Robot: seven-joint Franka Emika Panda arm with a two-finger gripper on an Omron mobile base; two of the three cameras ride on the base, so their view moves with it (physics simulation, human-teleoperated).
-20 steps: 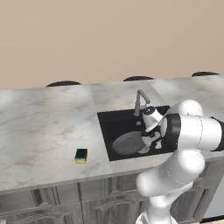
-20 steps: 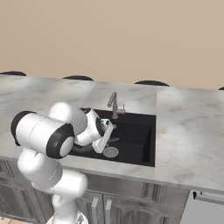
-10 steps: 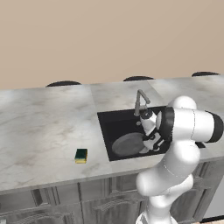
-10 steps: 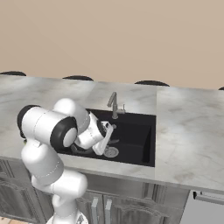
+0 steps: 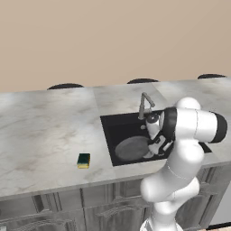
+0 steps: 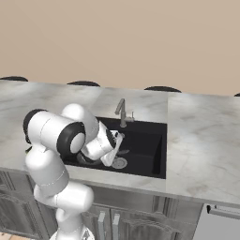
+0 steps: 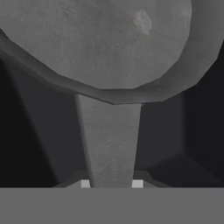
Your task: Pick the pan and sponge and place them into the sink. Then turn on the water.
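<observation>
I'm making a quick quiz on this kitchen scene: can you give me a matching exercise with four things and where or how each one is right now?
Things:
1. pan
2. sponge
3. gripper
4. faucet

States:
A. lying on the marble counter, left of the sink
B. no stream falling from it
C. inside the black basin
D. shut on the pan's handle

Pairs: 1-C, 2-A, 3-D, 4-B

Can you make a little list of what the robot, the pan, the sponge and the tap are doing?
claw: shut on the pan's handle
pan: inside the sink, left part
sponge: on the counter, left of the sink, apart from it
faucet: behind the sink, no water running
left to do: sponge into sink, water on
</observation>
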